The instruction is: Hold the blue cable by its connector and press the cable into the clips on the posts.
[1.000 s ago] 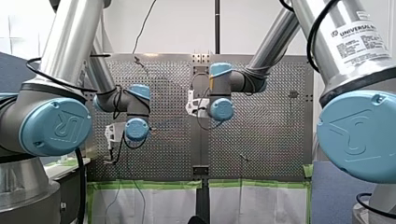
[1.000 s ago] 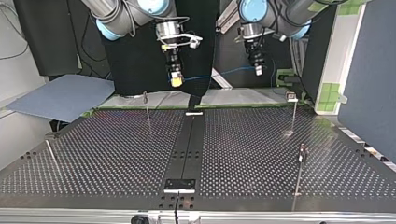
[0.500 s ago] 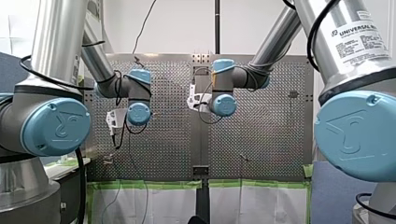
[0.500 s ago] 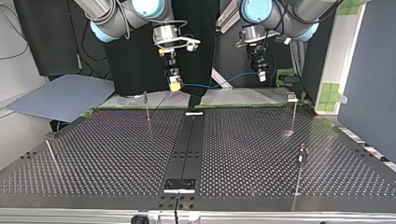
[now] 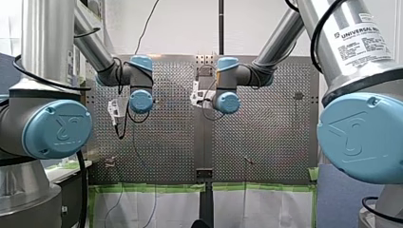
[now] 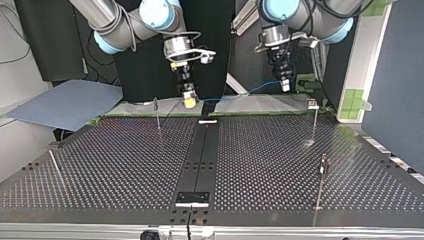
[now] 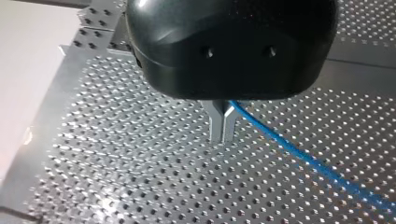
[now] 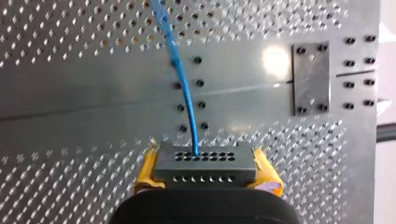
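The right tool (image 8: 205, 164) is clamped on the connector (image 8: 205, 170) between yellow pads (image 8: 267, 171). The blue cable (image 8: 184, 93) runs ahead from it to the left tool (image 7: 222, 127), whose metal fingers are pinched together on it. If the tools pull apart, the thin cable could slip free or miss a clip. Both tools point down above the tabletop (image 6: 125, 160).

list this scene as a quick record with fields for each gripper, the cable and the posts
right gripper: yellow-padded fingers shut on the connector
left gripper: metal fingers shut on the blue cable
cable path: runs through the air between the two grippers
posts: thin, upright on the table; cable pressed into none of them
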